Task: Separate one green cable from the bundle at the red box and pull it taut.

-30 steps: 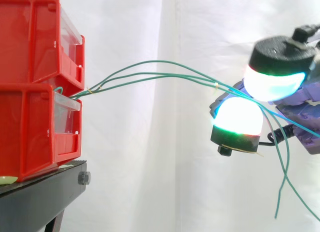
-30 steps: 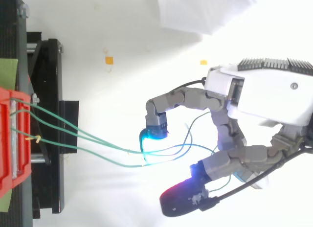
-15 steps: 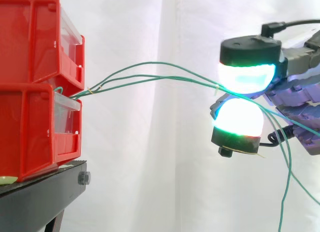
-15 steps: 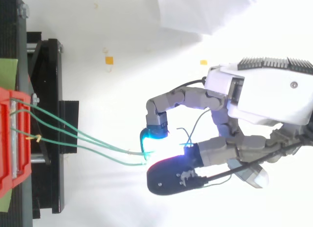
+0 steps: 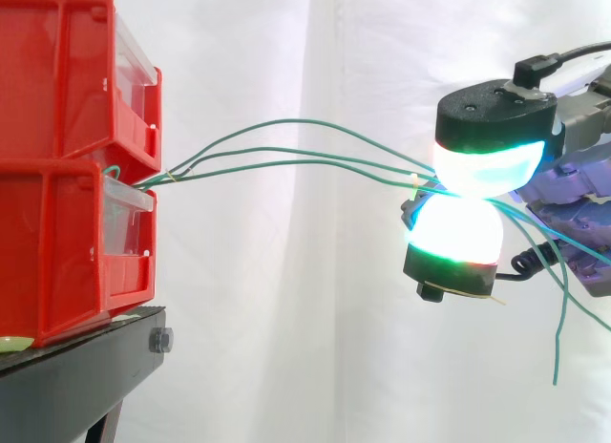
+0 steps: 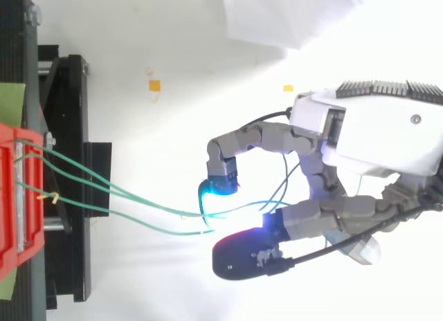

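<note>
The green cables [image 5: 286,157] come out at the front of the lower red bin [image 5: 67,252], just under the upper red bin [image 5: 67,71]. They run to the right in soft curves, not straight, w/ the top one bowed up most. They meet at the hand [image 6: 360,148], where two glowing pads [image 5: 492,166] are pressed together, one on top & one below, pinching the cables between them. Can't tell how many are in the pinch. Past the pads, loose cable ends [image 5: 557,348] hang down. The bins sit on a black stand [image 5: 86,376] in front of a white curtain [image 5: 315,319].
</note>
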`<state>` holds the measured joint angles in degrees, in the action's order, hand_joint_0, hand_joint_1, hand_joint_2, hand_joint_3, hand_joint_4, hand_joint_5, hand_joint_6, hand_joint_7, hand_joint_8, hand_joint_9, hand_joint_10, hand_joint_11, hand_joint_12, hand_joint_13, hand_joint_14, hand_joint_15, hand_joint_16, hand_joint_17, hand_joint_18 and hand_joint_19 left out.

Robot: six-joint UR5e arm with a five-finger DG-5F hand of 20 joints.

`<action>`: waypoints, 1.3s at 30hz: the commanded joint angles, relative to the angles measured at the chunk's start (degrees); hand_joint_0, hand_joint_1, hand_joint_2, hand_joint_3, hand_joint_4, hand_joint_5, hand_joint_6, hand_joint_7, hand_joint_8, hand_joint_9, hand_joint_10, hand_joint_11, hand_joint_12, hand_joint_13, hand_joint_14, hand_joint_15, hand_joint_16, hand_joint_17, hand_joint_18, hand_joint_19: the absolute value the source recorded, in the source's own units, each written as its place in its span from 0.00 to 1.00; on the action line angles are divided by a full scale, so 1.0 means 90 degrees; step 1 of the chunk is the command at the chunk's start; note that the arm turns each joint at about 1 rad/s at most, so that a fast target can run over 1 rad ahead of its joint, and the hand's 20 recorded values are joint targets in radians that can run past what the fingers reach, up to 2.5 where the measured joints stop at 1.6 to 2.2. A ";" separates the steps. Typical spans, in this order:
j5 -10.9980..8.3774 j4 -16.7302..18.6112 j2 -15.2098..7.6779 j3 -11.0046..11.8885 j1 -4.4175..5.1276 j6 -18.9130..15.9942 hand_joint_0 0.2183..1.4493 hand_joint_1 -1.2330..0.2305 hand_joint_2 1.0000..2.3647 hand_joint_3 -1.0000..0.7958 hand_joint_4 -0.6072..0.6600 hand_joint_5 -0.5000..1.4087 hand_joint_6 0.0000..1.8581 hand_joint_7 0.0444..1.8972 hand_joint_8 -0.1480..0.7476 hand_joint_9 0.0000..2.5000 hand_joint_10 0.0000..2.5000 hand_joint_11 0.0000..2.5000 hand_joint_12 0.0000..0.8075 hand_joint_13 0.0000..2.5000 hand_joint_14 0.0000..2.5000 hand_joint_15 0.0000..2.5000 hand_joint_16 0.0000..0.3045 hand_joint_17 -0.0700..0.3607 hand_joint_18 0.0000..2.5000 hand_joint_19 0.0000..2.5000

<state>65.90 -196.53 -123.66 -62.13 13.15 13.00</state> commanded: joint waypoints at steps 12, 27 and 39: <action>0.0002 0.0000 0.0000 -0.0001 0.0004 0.0011 0.21 0.38 0.00 0.28 0.48 0.34 0.27 0.67 0.41 0.90 0.01 0.27 0.52 0.75 0.01 0.34 0.18 0.45 0.60 0.34; 0.0002 0.0010 0.0000 -0.0001 -0.0006 0.0011 0.39 0.45 0.00 0.29 0.46 0.34 0.27 0.66 0.39 0.89 0.01 0.28 0.49 0.74 0.01 0.35 0.15 0.40 0.56 0.36; 0.0002 0.0010 0.0000 -0.0010 -0.0006 0.0011 0.41 0.35 0.01 0.44 0.41 0.34 0.27 0.66 0.43 0.89 0.01 0.30 0.50 0.74 0.01 0.35 0.14 0.39 0.57 0.36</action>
<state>65.92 -196.46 -123.66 -62.19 13.14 13.10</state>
